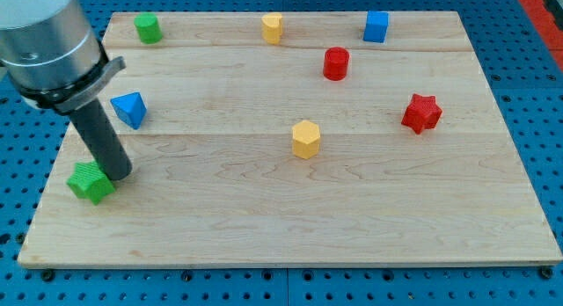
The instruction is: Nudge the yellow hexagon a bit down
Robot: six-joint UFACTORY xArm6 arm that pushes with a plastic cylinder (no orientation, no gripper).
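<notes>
The yellow hexagon (305,139) stands near the middle of the wooden board (290,227). My tip (120,175) is far to its left, at the board's left side, touching or almost touching the right edge of a green star (90,183). A second, smaller-looking yellow block (272,28) stands at the view's top, above the hexagon; its shape is unclear.
A blue triangular block (129,109) sits just above my tip. A green block (148,28) is at the top left and a blue cube (376,26) at the top right. A red cylinder (335,63) and a red star (421,112) stand right of centre.
</notes>
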